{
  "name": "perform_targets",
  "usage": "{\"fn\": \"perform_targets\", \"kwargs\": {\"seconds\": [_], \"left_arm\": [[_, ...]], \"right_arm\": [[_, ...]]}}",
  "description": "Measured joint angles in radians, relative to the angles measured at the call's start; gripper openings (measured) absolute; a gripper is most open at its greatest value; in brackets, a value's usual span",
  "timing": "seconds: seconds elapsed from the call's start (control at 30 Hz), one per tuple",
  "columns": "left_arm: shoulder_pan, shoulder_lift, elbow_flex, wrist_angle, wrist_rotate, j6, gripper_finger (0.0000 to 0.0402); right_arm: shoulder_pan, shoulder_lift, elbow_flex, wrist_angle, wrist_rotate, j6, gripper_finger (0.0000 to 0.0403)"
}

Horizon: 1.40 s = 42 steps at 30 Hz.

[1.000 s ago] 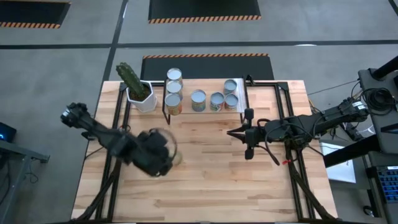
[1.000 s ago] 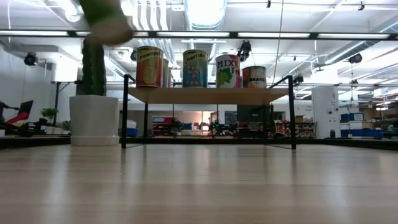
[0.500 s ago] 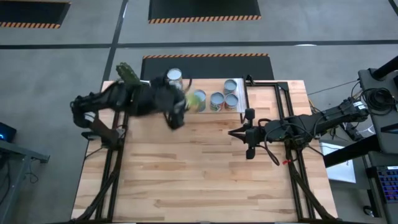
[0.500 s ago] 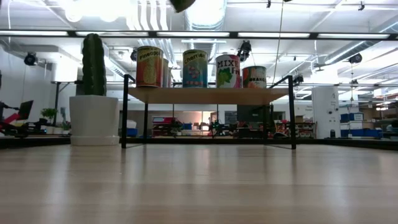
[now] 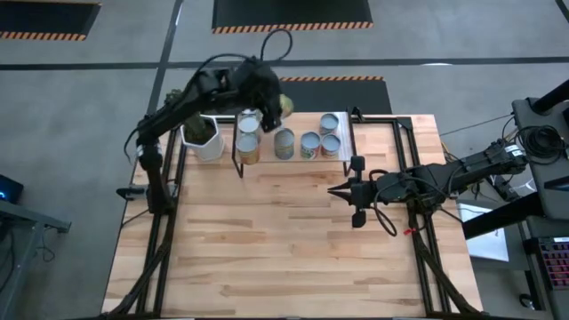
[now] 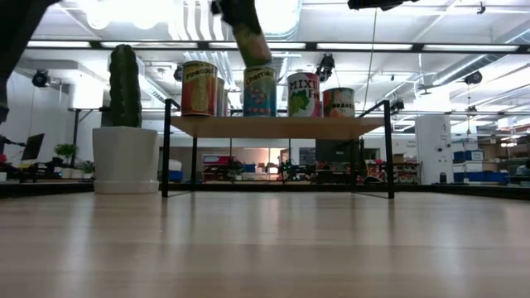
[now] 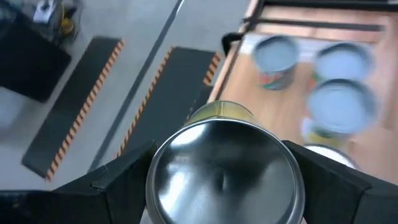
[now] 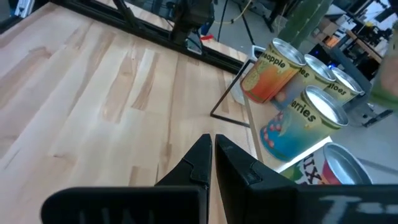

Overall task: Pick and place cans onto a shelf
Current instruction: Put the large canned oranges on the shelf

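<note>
A yellow-sided can [image 5: 283, 105] with a shiny end [image 7: 224, 174] hangs above the shelf [image 5: 302, 123] at the table's far edge, and my left gripper [image 5: 274, 100] is shut on it. In the low view this can [image 6: 250, 45] is tilted over the row of cans [image 6: 259, 91] standing on the shelf's wooden board [image 6: 277, 126]. Several cans [image 5: 309, 144] stand upright on that board. My right gripper [image 5: 331, 190] is shut on nothing and hovers over the table's right half, pointing toward the table's left. My left gripper pinches the can between its two fingers [image 7: 118, 180], on opposite sides of the round wall just under the shiny end's rim [image 7: 151, 186]. The fingers slant downward. The can is lifted clear above the shelf's cans and is tilted.
A white pot with a green cactus [image 5: 200, 135] stands just left of the shelf. Bare wooden tabletop [image 5: 284, 240] stretches from the shelf to the near edge. Black frame rails [image 5: 418, 222] run along the table's left and right sides.
My left gripper has carried the can from low over the table's left middle up and toward the far edge, ending above the shelf. Its wrist has rolled on the way, and the can is now tilted. The right arm has kept still.
</note>
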<state>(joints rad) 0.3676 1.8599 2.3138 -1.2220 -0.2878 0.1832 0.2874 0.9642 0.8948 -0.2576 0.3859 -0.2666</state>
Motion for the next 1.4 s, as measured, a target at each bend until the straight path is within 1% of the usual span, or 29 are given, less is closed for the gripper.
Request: {"fn": "perform_targets", "kwargs": {"seconds": [0.13, 0.33, 0.53, 0.73, 0.87, 1.17, 1.4], "left_arm": [[0.069, 0.059, 0.000, 0.032, 0.076, 0.019, 0.0308], [0.120, 0.140, 0.000, 0.036, 0.085, 0.026, 0.0308], [0.129, 0.200, -0.002, 0.025, 0.083, 0.028, 0.0308], [0.130, 0.222, -0.002, 0.024, 0.089, 0.036, 0.0308], [0.130, 0.227, -0.002, 0.016, 0.090, -0.007, 0.0308], [0.130, 0.228, -0.002, -0.009, 0.090, -0.012, 0.0333], [0.130, 0.227, -0.002, -0.012, 0.090, 0.000, 0.0331]], "right_arm": [[0.000, 0.000, 0.000, -0.001, 0.000, 0.014, 0.0011], [0.000, 0.000, -0.001, -0.021, 0.000, 0.047, 0.0011], [0.000, 0.000, -0.001, -0.028, 0.000, 0.058, 0.0011], [0.000, 0.000, -0.001, -0.030, 0.000, 0.058, 0.0011], [0.000, 0.000, -0.001, -0.031, 0.000, 0.058, 0.0011], [0.000, 0.000, -0.001, -0.045, 0.000, 0.058, 0.0011], [0.000, 0.000, -0.001, -0.050, 0.001, 0.058, 0.0011]]}}
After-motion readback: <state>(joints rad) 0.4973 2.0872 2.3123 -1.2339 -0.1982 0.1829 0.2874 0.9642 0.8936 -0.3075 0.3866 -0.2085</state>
